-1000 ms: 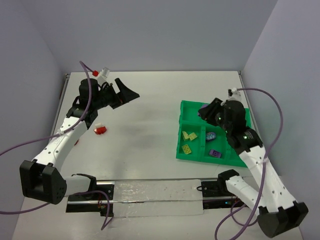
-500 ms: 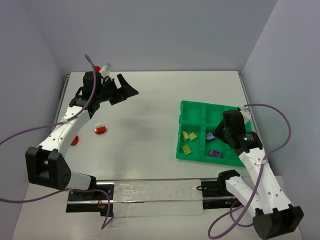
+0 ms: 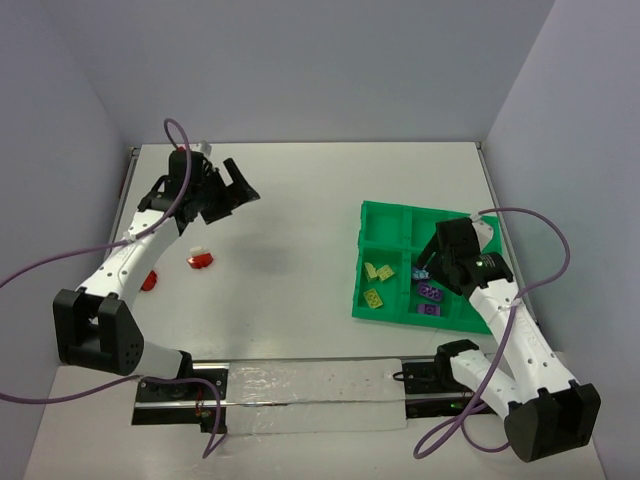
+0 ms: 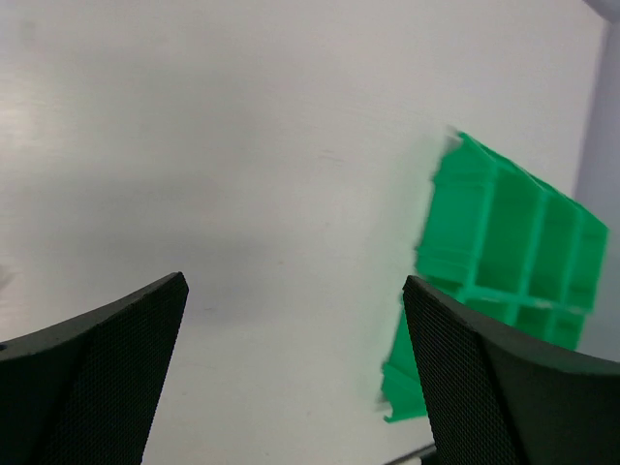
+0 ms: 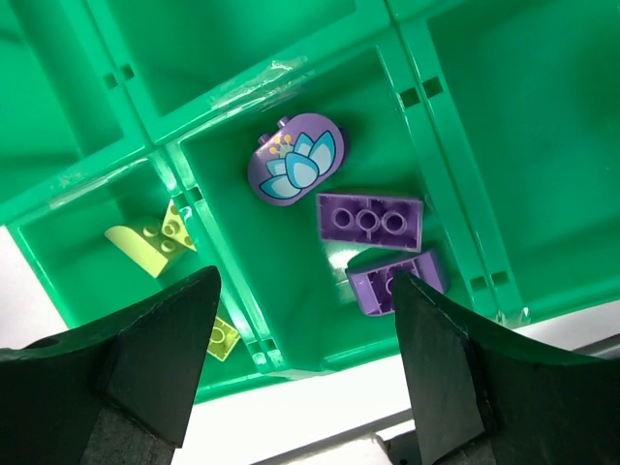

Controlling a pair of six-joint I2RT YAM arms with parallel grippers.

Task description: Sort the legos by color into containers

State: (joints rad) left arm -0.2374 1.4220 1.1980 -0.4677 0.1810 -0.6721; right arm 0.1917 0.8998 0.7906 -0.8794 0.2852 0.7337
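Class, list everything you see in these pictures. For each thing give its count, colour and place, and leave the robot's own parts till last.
tray: one, bright green, right side of the table, split into compartments
purple bricks: three, together in one compartment; one is rounded with a flower print
yellow-green bricks: three, near-left part of the tray, beside the purple ones
red bricks: two, on the table by the left arm, outside the tray
table: one, white
clear strip: one, see-through, near edge between the arm bases
left arm: one, white and black, jaws open and empty over the far left of the table
right arm: one, white and black, jaws open and empty above the purple bricks
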